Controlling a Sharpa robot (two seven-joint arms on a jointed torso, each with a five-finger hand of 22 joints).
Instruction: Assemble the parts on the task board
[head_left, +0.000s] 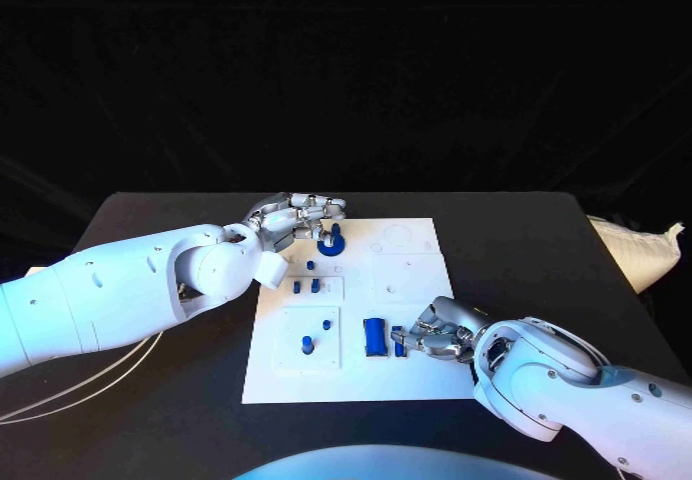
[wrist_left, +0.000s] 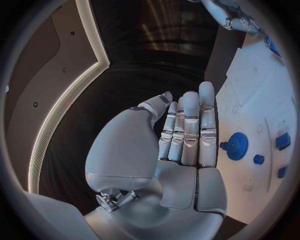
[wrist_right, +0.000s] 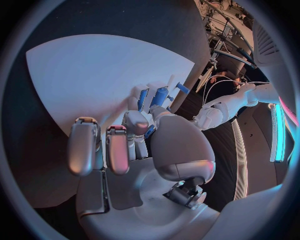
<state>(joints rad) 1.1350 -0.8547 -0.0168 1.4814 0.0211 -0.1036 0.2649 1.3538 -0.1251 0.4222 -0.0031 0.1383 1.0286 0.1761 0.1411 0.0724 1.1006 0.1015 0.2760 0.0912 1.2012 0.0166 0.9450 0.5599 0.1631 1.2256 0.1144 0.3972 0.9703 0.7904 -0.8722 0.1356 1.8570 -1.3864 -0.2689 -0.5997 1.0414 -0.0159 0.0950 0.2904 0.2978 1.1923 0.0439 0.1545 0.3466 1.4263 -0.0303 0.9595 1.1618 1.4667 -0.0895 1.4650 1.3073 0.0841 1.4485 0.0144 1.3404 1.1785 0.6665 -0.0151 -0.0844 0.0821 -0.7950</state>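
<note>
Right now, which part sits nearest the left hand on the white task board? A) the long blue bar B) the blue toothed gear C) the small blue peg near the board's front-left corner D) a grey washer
B: in the head view the left hand hovers at the board's far edge right beside the blue toothed gear; the left wrist view shows the same gear just past its fingers.

At frame centre the white rectangular task board (head_left: 411, 385) carries small blue parts (head_left: 374, 334), the left hand (head_left: 296, 218) over its upper-left blue gear (head_left: 333, 245), the right hand (head_left: 440, 331) at lower right.
</note>
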